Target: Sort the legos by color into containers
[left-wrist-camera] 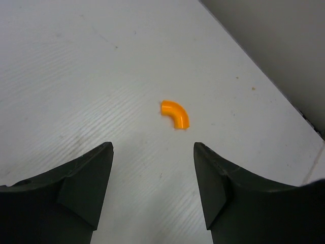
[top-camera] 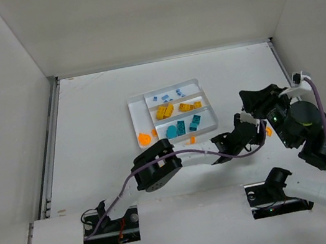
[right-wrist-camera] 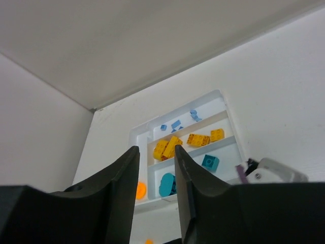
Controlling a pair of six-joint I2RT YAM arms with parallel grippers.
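The orange elbow piece (left-wrist-camera: 175, 114) lies alone on the bare surface (left-wrist-camera: 76, 71), beyond the near right corner of the tray (top-camera: 140, 120) and toward the surface's right edge. The left hand (left-wrist-camera: 152, 148) hovers just short of it, jaws wide and empty. The right hand (right-wrist-camera: 155, 150) hangs raised with a narrow gap, holding nothing. The piece looks light, hard and slick, and its curve may squirt sideways. The safest pinch is probably squarely across the middle of the bend, low to the surface.

hidden | tray (right-wrist-camera: 140, 136) near edge | behind right pincer (right-wrist-camera: 156, 148), itself bottom-cropped
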